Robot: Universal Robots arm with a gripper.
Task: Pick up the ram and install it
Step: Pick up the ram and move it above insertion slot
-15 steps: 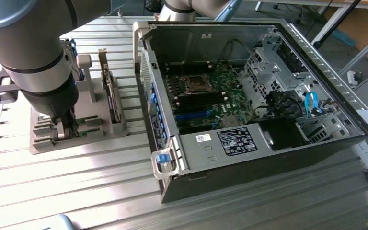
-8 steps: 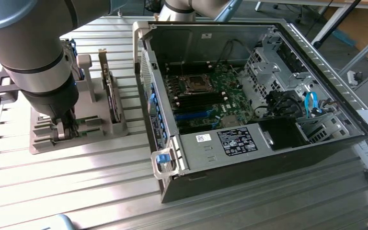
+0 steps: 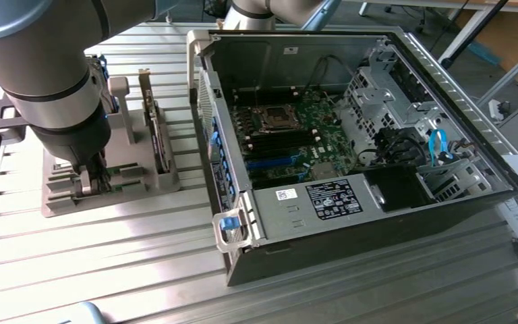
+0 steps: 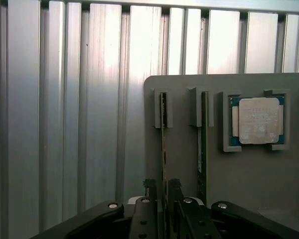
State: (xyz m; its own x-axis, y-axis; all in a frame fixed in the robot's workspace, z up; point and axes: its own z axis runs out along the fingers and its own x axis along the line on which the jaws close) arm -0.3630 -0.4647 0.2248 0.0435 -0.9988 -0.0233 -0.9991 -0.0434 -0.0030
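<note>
Pincer point(image 4: 162, 185) spread, fingers point(image 4: 149, 186) one on each side of the ram point(image 4: 163, 129) with a slim gap to both faces — not pinching. Ram stands on edge in its slot of the grey holder point(image 4: 239, 169). Second stick point(image 4: 203, 139) is just beside it in the neighbouring slot, and the processor point(image 4: 258, 121) sits in a square recess further along. That detail comes from the wrist view. Exterior view gives the wider layout: arm reaching straight down onto the holder at that view's left, a dark card point(image 3: 157, 135) upright on the same holder, and the open case point(image 3: 331, 250) beside it to the right on the slatted table point(image 3: 106, 270) — motherboard point(image 3: 299, 128) exposed inside.
</note>
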